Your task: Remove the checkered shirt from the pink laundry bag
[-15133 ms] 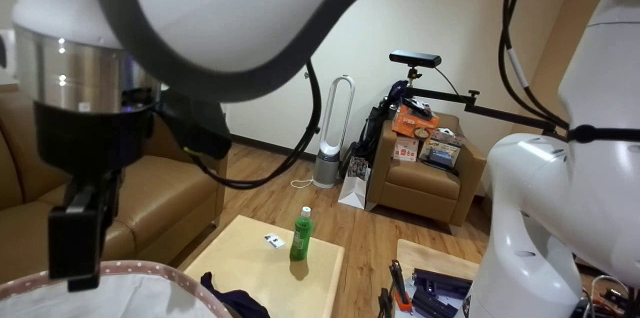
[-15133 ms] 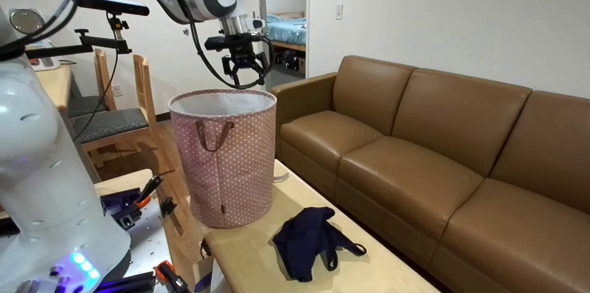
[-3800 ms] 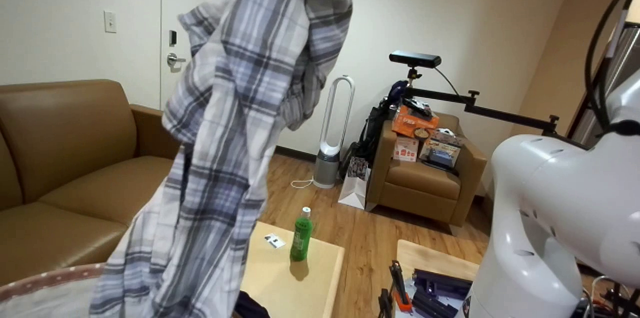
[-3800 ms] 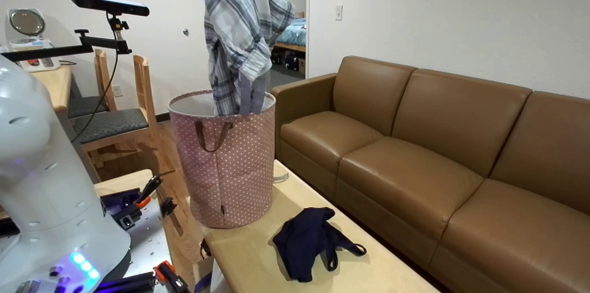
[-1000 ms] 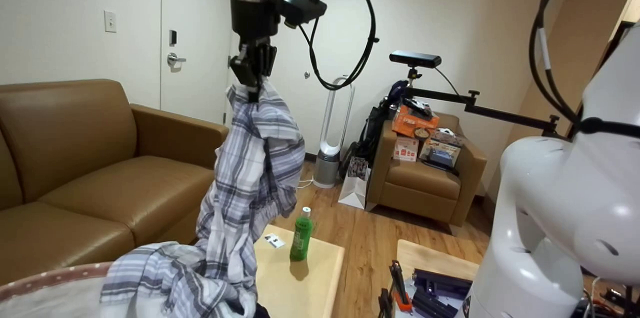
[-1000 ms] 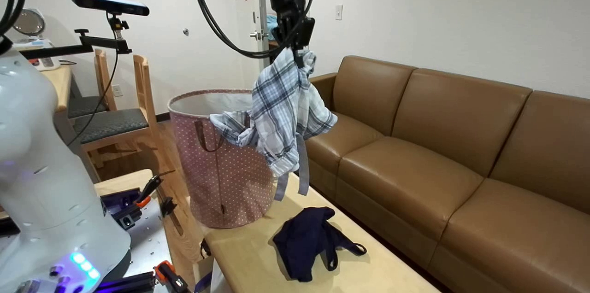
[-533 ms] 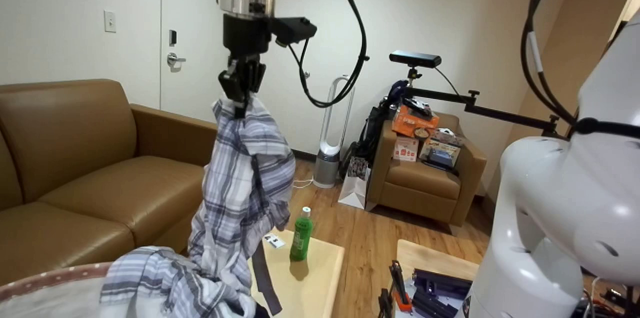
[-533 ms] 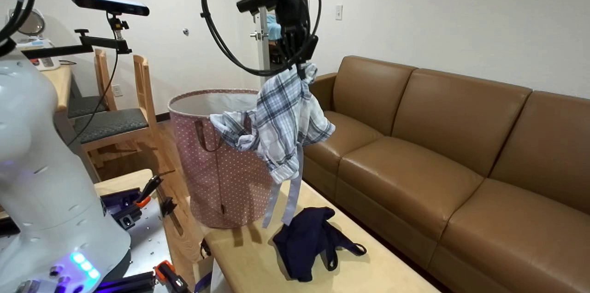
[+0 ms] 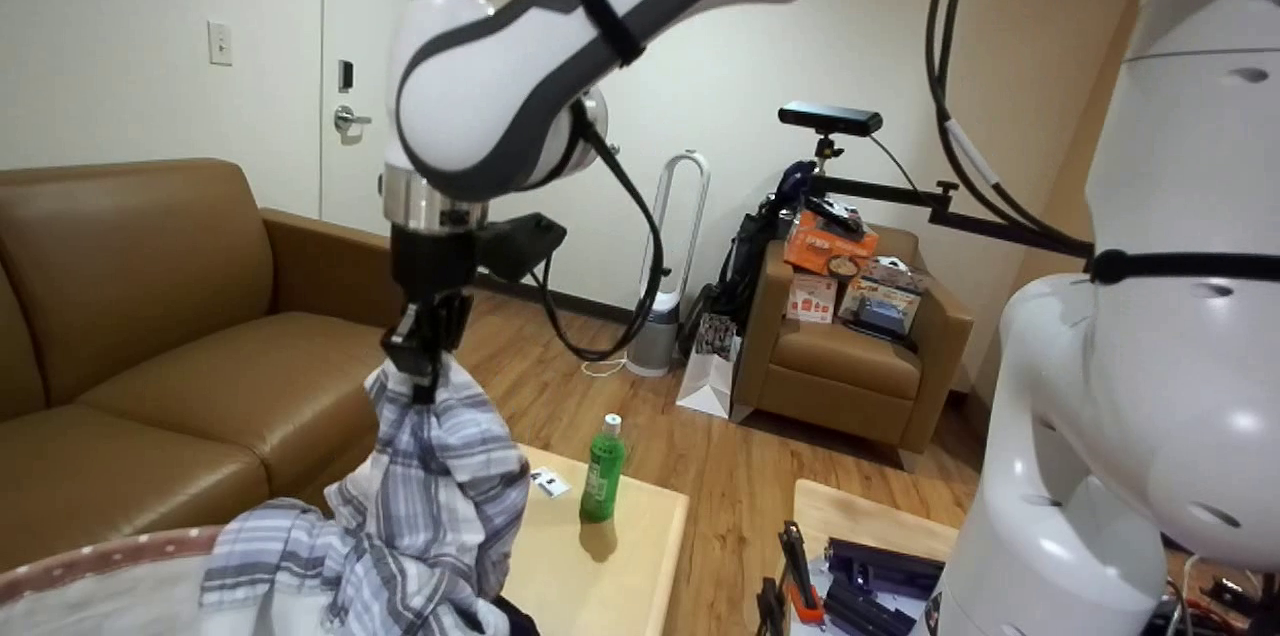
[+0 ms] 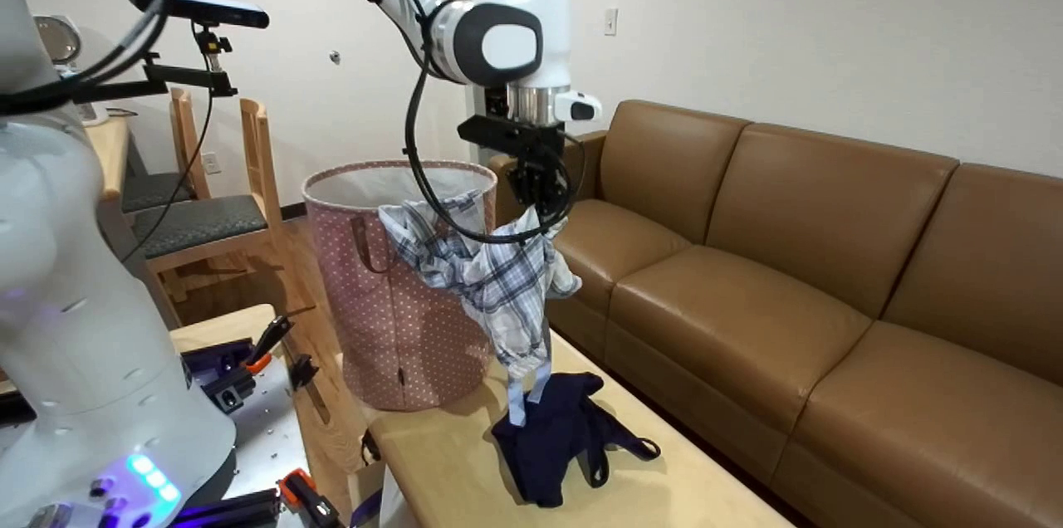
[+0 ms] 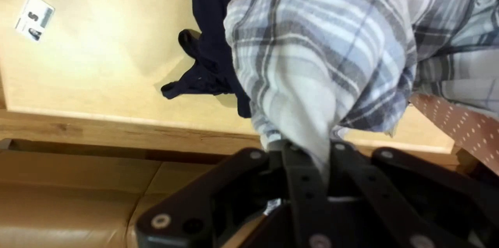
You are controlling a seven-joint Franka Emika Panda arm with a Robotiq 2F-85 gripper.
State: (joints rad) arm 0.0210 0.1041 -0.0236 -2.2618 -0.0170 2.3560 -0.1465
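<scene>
My gripper [image 9: 423, 386] is shut on a bunched fold of the checkered shirt [image 10: 511, 283], low beside the pink laundry bag [image 10: 399, 329]. In the wrist view the white-and-blue plaid cloth [image 11: 312, 45] runs down between the fingers. One part of the shirt still lies over the bag's rim and hangs against its outer wall. The rest hangs outside, above the wooden table [image 10: 689, 495]. Its grey straps reach down in front of a dark navy garment [image 10: 548, 428] on the table; whether they touch it I cannot tell. The bag's floor is hidden.
A green bottle [image 9: 602, 476] and a small card [image 9: 549, 482] sit on the table's far part. Along the table runs a brown leather couch [image 10: 722, 279]. Tools [image 9: 870, 586] lie by the robot's base, and a camera on a black boom [image 9: 880, 196] stands behind.
Over the last second my gripper has come down beside the bag, lowering the shirt toward the table. A few seconds ago the shirt hung high above the bag, its lower end inside the rim.
</scene>
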